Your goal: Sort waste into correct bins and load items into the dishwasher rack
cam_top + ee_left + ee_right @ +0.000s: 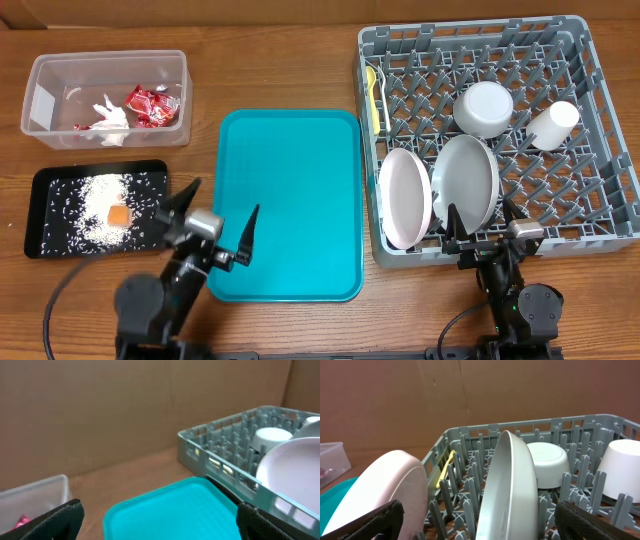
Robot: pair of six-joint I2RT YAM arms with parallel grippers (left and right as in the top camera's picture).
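I judged it done: white plate point(404, 197), grey plate point(467, 180), bowl point(485, 108), cup point(553, 124), cutlery point(373, 98) were in rack point(600, 60) at right. Wrapper point(150, 104), napkin point(110, 118) in tub point(40, 75); rice point(95, 205), cube point(119, 214) in black tray point(50, 245). Left gripper point(222, 200), right gripper point(480, 215) were spread apart, empty.

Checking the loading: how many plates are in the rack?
2. The white plate stands in the near-left corner of the dishwasher rack; the grey plate just right of it. None seems hidden.

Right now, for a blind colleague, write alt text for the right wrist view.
A white round plate and a grey round plate stand on edge side by side in a large grey plastic grid rack, with a white bowl and small white cup behind them.
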